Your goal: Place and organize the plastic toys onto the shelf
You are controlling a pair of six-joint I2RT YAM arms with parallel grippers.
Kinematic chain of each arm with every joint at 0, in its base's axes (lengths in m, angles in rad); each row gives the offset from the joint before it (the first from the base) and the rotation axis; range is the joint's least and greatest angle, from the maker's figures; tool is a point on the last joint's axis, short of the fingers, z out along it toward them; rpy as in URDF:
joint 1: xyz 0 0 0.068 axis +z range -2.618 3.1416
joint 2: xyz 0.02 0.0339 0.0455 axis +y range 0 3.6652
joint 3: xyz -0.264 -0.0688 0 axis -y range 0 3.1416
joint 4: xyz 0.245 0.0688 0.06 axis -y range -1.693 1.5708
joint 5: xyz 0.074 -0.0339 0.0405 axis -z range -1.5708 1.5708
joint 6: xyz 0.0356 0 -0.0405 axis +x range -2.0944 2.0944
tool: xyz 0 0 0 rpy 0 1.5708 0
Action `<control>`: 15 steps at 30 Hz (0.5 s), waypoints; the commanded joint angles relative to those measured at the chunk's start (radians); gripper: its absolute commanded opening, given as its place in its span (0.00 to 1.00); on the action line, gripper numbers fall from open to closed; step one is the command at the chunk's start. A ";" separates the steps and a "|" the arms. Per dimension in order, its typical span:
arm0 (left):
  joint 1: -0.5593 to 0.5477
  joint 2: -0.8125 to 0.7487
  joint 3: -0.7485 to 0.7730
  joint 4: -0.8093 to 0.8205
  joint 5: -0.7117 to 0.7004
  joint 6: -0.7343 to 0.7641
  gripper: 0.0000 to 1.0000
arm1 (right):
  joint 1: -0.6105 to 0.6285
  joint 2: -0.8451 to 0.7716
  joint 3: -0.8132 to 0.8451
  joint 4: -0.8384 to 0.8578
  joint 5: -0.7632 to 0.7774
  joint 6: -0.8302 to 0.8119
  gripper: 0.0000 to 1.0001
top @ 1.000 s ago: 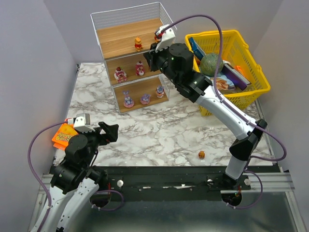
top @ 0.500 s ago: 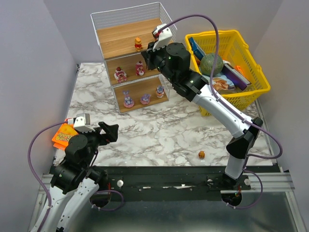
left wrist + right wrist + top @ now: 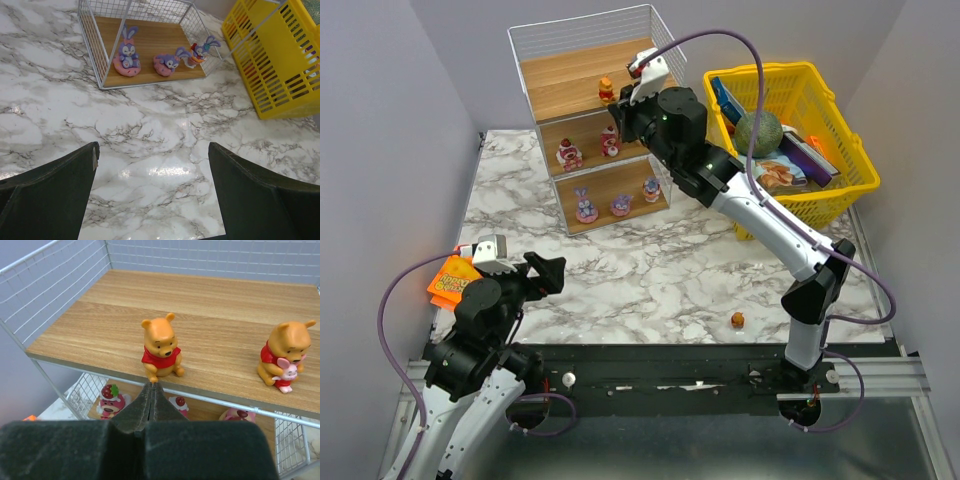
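White marble tabletop (image 3: 650, 280), plain lavender walls (image 3: 380, 120)

Over the last second the right arm (image 3: 760, 215) has swung further toward the upper left of the overhead frame. Its wrist still overlaps the right end of the top board. The elbow at lower right has slid leftward with it. That reach has brought the right gripper (image 3: 151, 390) up to the board's front edge, its tip just below an orange bear (image 3: 161, 347).
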 commanded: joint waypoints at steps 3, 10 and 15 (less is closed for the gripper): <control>0.001 -0.005 -0.006 0.008 -0.005 0.009 0.99 | -0.004 0.015 0.040 0.029 0.007 -0.023 0.01; 0.001 -0.005 -0.006 0.008 -0.004 0.009 0.99 | -0.004 0.033 0.063 0.029 0.030 -0.053 0.01; 0.001 -0.005 -0.005 0.008 -0.004 0.009 0.99 | -0.004 0.053 0.079 0.029 0.047 -0.066 0.01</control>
